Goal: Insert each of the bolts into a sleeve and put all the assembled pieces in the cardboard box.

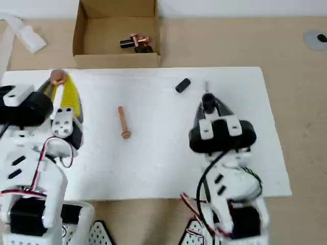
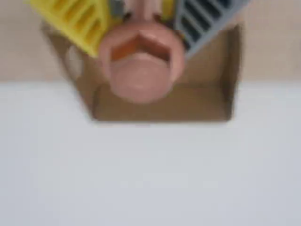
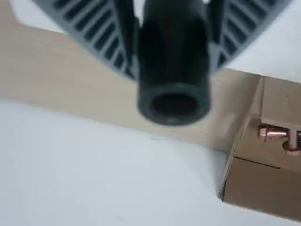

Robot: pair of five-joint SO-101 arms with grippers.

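My left gripper (image 1: 59,84) is shut on a copper bolt (image 1: 58,77) over the mat's far left corner; its flanged head (image 2: 140,63) fills the left wrist view, between a yellow and a grey finger. My right gripper (image 1: 208,99) is shut on a black sleeve (image 1: 208,101), whose open bore (image 3: 174,106) faces the camera. A second copper bolt (image 1: 123,122) lies loose on the white mat (image 1: 153,163) between the arms. Another black sleeve (image 1: 182,85) lies near the mat's far edge. The cardboard box (image 1: 82,35) behind the mat holds assembled pieces (image 1: 136,43).
The box corner (image 3: 244,188) with a copper piece (image 3: 277,136) shows in the right wrist view. A white object (image 1: 28,35) lies at the far left and a grey disc (image 1: 316,39) at the far right of the wooden table.
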